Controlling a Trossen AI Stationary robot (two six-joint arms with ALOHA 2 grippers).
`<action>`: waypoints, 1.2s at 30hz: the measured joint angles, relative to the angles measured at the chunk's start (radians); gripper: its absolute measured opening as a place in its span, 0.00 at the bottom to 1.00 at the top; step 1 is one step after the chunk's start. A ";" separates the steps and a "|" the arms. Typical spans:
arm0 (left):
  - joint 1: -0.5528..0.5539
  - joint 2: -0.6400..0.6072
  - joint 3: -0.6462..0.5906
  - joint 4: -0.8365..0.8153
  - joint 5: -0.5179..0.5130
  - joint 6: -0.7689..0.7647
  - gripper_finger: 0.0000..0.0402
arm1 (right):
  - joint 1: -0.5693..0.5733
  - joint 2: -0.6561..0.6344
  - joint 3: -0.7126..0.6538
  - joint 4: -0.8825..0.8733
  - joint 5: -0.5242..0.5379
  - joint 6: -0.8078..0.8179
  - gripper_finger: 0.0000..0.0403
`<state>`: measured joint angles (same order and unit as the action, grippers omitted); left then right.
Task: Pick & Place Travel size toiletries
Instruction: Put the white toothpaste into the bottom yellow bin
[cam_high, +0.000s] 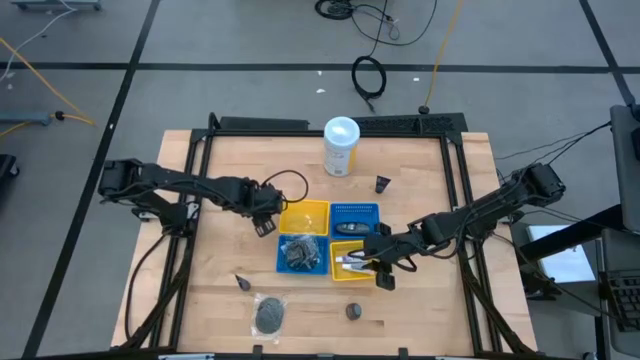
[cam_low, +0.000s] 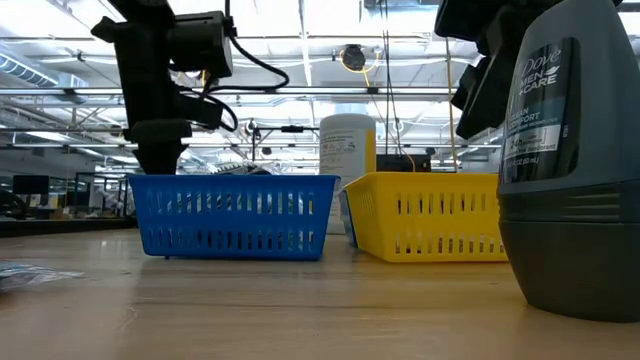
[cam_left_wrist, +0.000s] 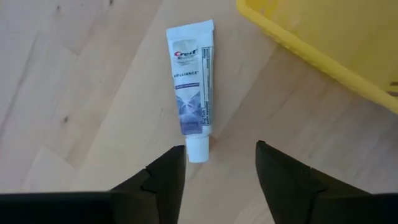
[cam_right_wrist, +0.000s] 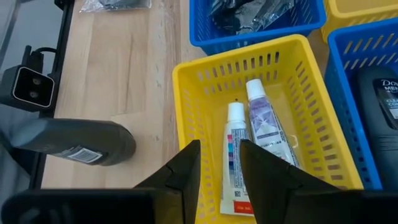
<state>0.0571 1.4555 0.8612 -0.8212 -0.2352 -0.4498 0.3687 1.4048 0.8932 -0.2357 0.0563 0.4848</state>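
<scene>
Overall, the table (cam_high: 220, 290) carries four small baskets grouped at its centre, with a white canister (cam_high: 341, 146) behind them.

The left arm reaches in from the left edge, its wrist bent down at the outer wall of the empty yellow basket (cam_high: 303, 217). The left gripper (cam_left_wrist: 221, 163) hangs with fingers parted above a toothpaste tube (cam_left_wrist: 191, 87) lying flat on bare wood, close beside that basket; nothing is held.

The right arm stretches in from the right edge. The right gripper (cam_right_wrist: 219, 160) hovers over the other yellow basket (cam_right_wrist: 193, 93), fingers slightly parted and empty. Two tubes (cam_right_wrist: 249, 140) lie side by side inside it.

Other toiletries lie loose on the near wood: a mesh puff (cam_high: 269, 314) and a grey deodorant stick (cam_right_wrist: 74, 143).

Risks, in my judgement: the left fingers line up with the tube's cap end only, so a closure there could pinch the cap and let the tube swing or slip. A descent too near the basket wall could knock or shift that basket.
</scene>
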 joint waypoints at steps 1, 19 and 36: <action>0.002 0.000 0.000 -0.005 0.000 0.006 0.49 | 0.000 0.000 0.000 0.001 0.000 0.000 0.27; 0.098 -0.001 -0.104 0.098 0.082 0.083 0.52 | 0.000 0.000 0.000 0.007 0.000 -0.008 0.27; 0.179 -0.005 -0.244 0.306 0.175 0.134 0.51 | 0.000 0.000 0.000 0.045 0.000 -0.030 0.26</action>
<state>0.2365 1.4506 0.6174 -0.5156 -0.0605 -0.3155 0.3687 1.4048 0.8932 -0.1909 0.0566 0.4549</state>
